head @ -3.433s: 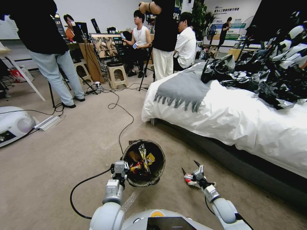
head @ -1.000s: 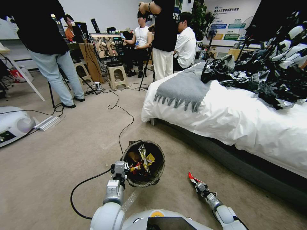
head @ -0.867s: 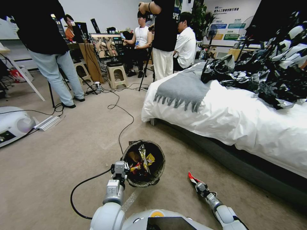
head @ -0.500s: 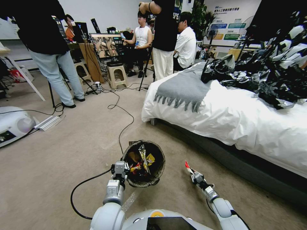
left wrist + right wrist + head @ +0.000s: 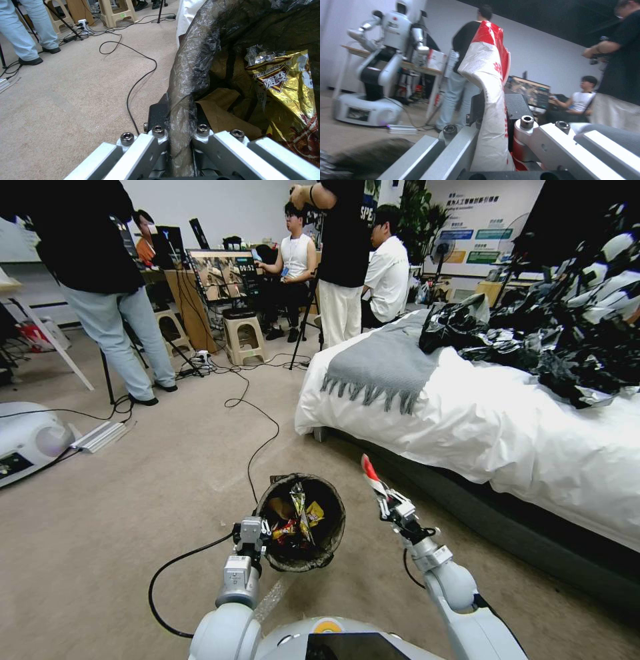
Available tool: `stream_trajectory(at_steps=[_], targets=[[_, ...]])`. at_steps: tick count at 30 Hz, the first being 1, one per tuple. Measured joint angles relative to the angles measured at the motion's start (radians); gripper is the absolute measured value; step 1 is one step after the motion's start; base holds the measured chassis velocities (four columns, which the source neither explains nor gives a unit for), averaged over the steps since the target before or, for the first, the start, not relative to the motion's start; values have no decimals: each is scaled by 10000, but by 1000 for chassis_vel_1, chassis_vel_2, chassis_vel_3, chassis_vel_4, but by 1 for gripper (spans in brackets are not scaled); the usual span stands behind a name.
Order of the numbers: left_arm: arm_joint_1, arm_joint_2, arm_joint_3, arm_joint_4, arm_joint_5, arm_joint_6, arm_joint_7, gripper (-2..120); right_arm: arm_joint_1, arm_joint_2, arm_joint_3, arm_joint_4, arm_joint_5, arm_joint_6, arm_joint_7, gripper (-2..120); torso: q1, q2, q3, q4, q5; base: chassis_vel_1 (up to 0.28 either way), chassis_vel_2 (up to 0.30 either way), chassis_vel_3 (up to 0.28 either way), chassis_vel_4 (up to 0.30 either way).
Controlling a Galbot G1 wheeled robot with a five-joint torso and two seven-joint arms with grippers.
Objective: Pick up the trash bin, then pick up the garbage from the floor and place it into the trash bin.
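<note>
Left arm: my left gripper (image 5: 252,531) is clenched on the rim of the small round trash bin lined with a crinkled dark brown-black plastic bag (image 5: 331,527), at the bin's 9 o'clock side. In the left wrist view the fingers (image 5: 156,117) pinch the bag-covered rim (image 5: 186,82) from both sides. The bin sits low at centre on the beige carpet floor (image 5: 133,493), with a black cable (image 5: 263,437) running away from it toward 12 o'clock.

Bin contents: a shiny gold snack packet (image 5: 286,85), crumpled brown paper (image 5: 223,110), and red and yellow wrappers (image 5: 293,523).

Right arm: my right gripper (image 5: 389,502) is raised, just beside the bin at its 3 o'clock side, apart from the rim. It is closed on a flat red-and-white wrapper (image 5: 371,475), which stands up out of the jaws. The right wrist view shows the wrapper (image 5: 490,82) squeezed between the two fingers (image 5: 520,105).

A bed with white bedding (image 5: 507,433) lies at 2 o'clock from the bin.
</note>
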Motion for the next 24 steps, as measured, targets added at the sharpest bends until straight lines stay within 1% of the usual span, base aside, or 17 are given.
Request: stream_trajectory(at_steps=[3, 7, 10, 15, 18, 24], targets=[[-32, 2, 44, 34, 9, -3, 9, 0, -1, -359, -680, 111, -55, -138, -82, 0, 0, 0, 0, 0, 1, 0, 0, 0, 0], [-37, 29, 59, 43, 35, -4, 15, 0, 45, -441, -1003, -2, -389, -360, -1, 0, 0, 0, 1, -1, 0, 0, 0, 0, 0], [-21, 36, 80, 57, 78, -7, 19, 0, 201, -431, -1452, -320, -670, -511, 108, 0, 0, 0, 1, -1, 1, 0, 0, 0, 0], [-5, -3, 104, 73, 120, -11, 21, 0, 394, -271, -1764, -654, -754, -631, 168, 0, 1, 0, 0, 0, 1, 0, 0, 0, 0], [12, -26, 130, 76, 153, -13, 27, 0, 567, -210, -1933, -1058, -803, -665, 257, 0, 0, 0, 1, 0, 1, 0, 0, 0, 0], [17, -8, 160, 70, 155, -13, 29, 0, 792, 17, -2039, -1668, -893, -693, 471, 0, 0, 0, 1, 0, 1, 0, 0, 0, 0]])
